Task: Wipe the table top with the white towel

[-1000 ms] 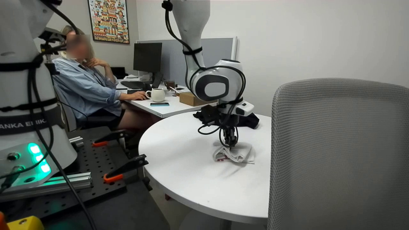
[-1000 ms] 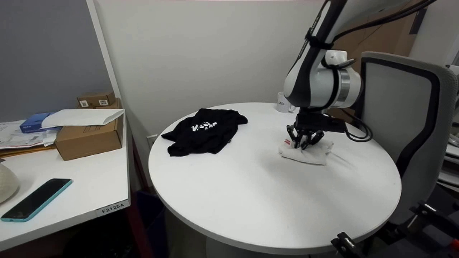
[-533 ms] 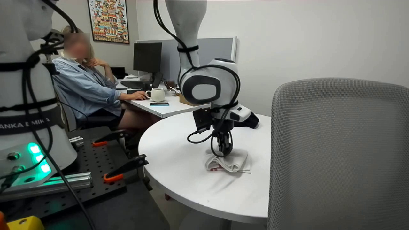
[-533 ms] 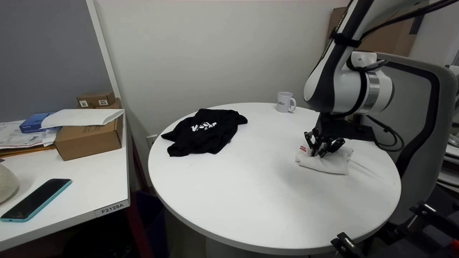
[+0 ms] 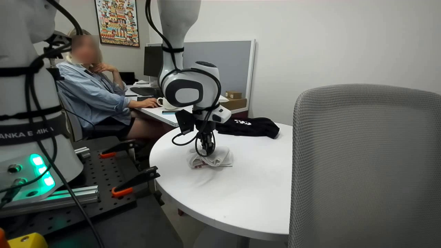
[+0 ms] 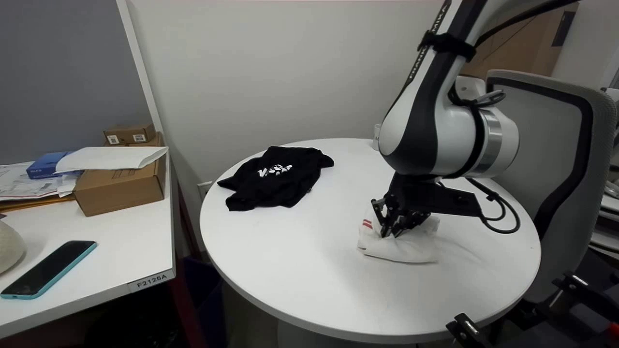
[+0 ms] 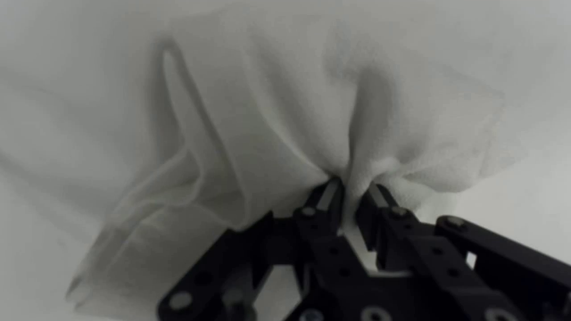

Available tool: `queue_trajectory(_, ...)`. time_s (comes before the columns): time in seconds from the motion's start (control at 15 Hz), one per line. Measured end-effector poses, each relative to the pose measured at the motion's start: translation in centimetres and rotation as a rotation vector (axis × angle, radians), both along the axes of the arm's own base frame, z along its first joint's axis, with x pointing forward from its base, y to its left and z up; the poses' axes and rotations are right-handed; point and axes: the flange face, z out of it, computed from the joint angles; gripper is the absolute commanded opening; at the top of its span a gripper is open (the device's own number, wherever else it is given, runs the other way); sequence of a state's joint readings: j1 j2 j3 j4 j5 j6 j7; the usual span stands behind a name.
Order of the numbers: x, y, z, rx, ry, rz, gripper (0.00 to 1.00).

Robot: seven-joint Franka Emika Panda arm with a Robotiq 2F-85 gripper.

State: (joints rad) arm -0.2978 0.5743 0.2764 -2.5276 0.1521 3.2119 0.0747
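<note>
1. The gripper [image 7: 351, 200] is pinching the white towel [image 7: 250, 98], and its two black fingers [image 7: 330, 200] are sitting close together with just a thin gap between them
2. In the wrist view, a bunched fold of the towel is filling that gap, and both fingers are touching the cloth
3. Creases are fanning out from the pinched spot, and loose layers of cloth are lying on the left side in that view
4. The towel is lying on the round white table top [image 6: 290, 275], and in an exterior view it is resting just right of the middle, with red stripes [image 6: 367, 224] showing at its left edge
5. The cloth is hiding the very ends of the fingers, so the views are not showing whether they are touching the table top
6. The robot arm [image 6: 430, 101] is hanging over the towel, with the gripper pointing down
7. In an exterior view, a black shirt [image 6: 275, 181] is lying on the far left part of the table top, well apart from the towel
8. A white cup [image 6: 375, 137] is standing near the far edge, and the arm is hiding most of it
9. A gray chair [image 6: 537, 140] is standing on the right of the table top in both exterior views
</note>
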Motion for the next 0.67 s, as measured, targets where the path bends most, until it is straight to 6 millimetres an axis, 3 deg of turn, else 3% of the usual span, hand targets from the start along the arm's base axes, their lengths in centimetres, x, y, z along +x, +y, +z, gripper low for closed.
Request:
queue_trajectory(0.13,2.1,2.8,0.0,0.013,-0.007,0.022,0.03)
queue_trajectory(0.4,8.3,7.0,0.1,0.029,0.005,0.063,0.03)
queue_trajectory(0.53,11.7,7.0,0.2,0.038,0.016,0.058,0.03)
queue_trajectory(0.67,14.7,4.8,0.3,0.048,0.028,0.014,0.03)
